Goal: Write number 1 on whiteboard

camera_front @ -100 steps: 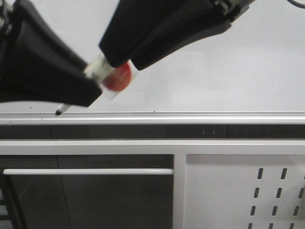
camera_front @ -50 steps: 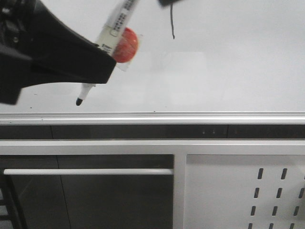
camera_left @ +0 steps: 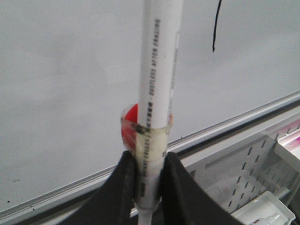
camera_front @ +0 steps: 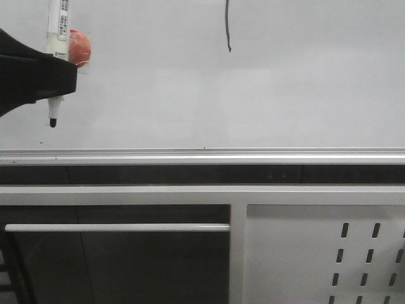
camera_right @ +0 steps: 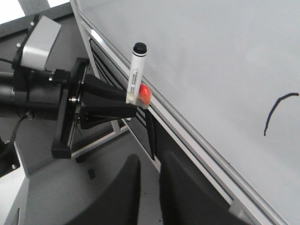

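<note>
A: Where do we log the number 1 (camera_front: 228,25)?

B: High on the whiteboard (camera_front: 253,95), just right of centre in the front view: a thin black stroke, nearly vertical, slightly curved. We also see it in the left wrist view (camera_left: 215,26) and the right wrist view (camera_right: 276,112).

A: Left gripper (camera_left: 149,176)?

B: Clenched on the marker (camera_front: 57,38). Its two black fingers (camera_left: 124,187) pinch the white barrel low down, tip pointing down (black tip clear of the board's silver rail (camera_front: 202,156) in the front view). A red disc (camera_front: 80,48) is taped to the barrel just above the fingers. The marker sits well left of the stroke.

A: Right gripper (camera_right: 149,173)?

B: Two dark fingers stand a little apart with nothing between them, so we log it as released, empty. Below the board we note a white slotted panel (camera_front: 304,253).
</note>
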Tool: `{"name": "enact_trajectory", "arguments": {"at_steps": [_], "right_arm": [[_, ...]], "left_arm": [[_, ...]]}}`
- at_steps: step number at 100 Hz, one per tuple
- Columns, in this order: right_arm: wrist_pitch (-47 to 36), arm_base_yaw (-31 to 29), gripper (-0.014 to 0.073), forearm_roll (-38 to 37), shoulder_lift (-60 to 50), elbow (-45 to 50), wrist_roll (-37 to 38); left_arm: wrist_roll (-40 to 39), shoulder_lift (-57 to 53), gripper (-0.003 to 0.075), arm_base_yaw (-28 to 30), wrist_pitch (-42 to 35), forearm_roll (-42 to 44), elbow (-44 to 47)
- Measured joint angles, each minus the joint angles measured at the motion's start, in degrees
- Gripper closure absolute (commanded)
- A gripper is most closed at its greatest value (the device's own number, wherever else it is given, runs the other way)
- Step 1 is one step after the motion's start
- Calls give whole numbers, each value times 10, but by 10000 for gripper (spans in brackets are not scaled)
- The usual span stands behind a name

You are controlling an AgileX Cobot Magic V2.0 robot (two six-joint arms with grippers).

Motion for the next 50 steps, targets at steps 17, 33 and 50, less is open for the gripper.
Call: {"name": "enact_trajectory", "arguments": {"at_steps": [17, 33, 50], "right_arm": [[11, -2, 654, -11, -7, 1, 3], [-4, -2, 654, -50, -28, 27, 35], [-74, -2, 654, -77, -85, 88, 53]], "left_arm": [[0, 57, 738, -21, -54, -9, 0], [-19, 126, 738, -69, -172, -24, 1], [-40, 203, 738, -89, -249, -29, 1]]}}
